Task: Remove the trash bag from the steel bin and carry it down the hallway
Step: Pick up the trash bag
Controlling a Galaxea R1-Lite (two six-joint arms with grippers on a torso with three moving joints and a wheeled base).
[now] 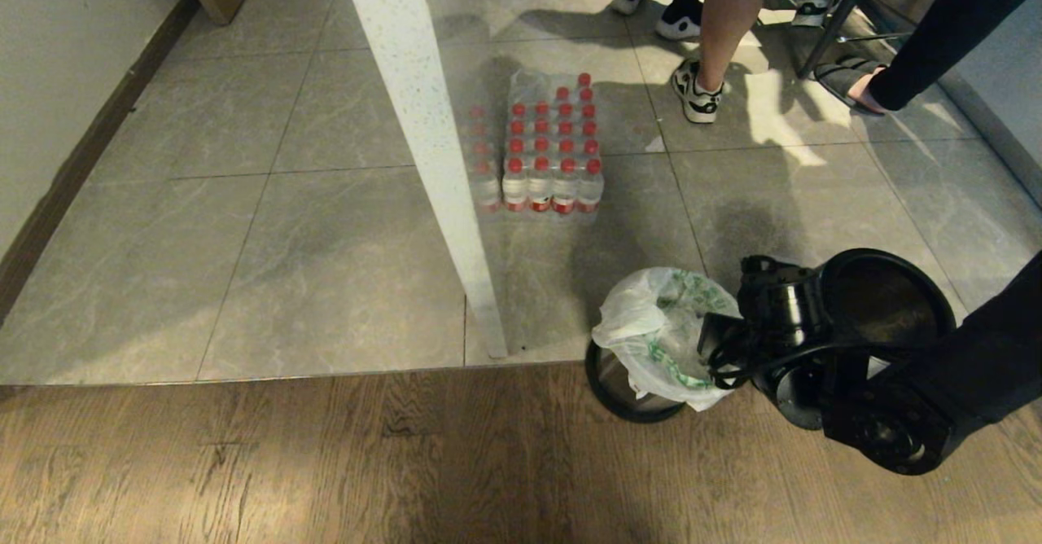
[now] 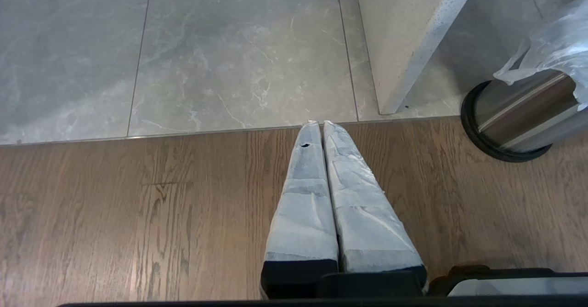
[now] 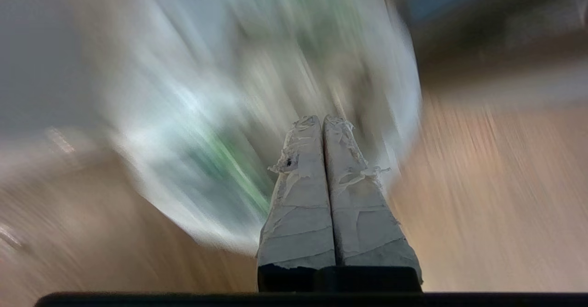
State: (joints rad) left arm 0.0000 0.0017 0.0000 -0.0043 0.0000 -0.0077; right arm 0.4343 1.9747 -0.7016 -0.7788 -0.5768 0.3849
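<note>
From the head camera, the right gripper sits right at the trash bag, which billows up out of the steel bin on the wooden floor just past the tile edge. The bag lies directly ahead of the jaws, toward the robot's left.

Left wrist camera: the left gripper hangs parked, jaws pressed together, bin and bag well off to one side, so the right arm is clearly nearer.

Right wrist camera: jaws pressed together, blurred white-and-green plastic straight beyond the tips; whether any film is pinched, I can't tell.
</note>
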